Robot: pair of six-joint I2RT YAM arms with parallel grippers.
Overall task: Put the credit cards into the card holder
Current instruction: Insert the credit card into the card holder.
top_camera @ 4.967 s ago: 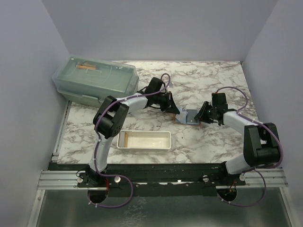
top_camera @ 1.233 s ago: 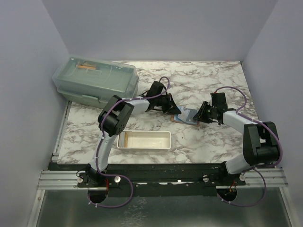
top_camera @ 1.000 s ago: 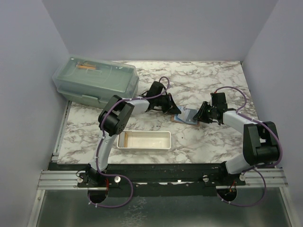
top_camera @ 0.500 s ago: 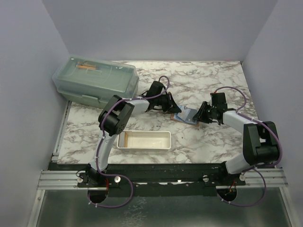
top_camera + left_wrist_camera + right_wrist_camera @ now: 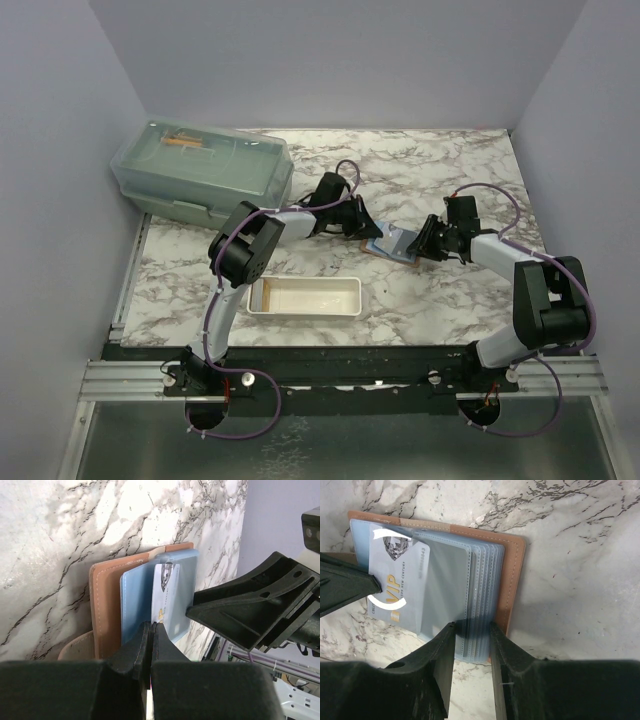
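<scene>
The tan card holder point(image 5: 384, 252) lies open on the marble table between my two grippers, its stack of clear sleeves point(image 5: 481, 590) facing up. One blue-grey credit card point(image 5: 400, 582) marked VIP lies across the sleeves, and my left gripper point(image 5: 151, 625) is shut on its near edge. In the left wrist view the card point(image 5: 167, 597) stands beside the holder's brown cover point(image 5: 107, 605). My right gripper point(image 5: 471, 627) is part shut, its two fingers straddling the near edge of the sleeves. Seen from above, the left gripper point(image 5: 366, 232) and right gripper point(image 5: 418, 246) face each other across the holder.
A long white tray point(image 5: 303, 312) sits near the front, left of centre. A translucent green lidded box point(image 5: 205, 175) stands at the back left. Purple walls close in the table on three sides.
The left gripper has lowered the card onto the holder. The right arm holds its place.
</scene>
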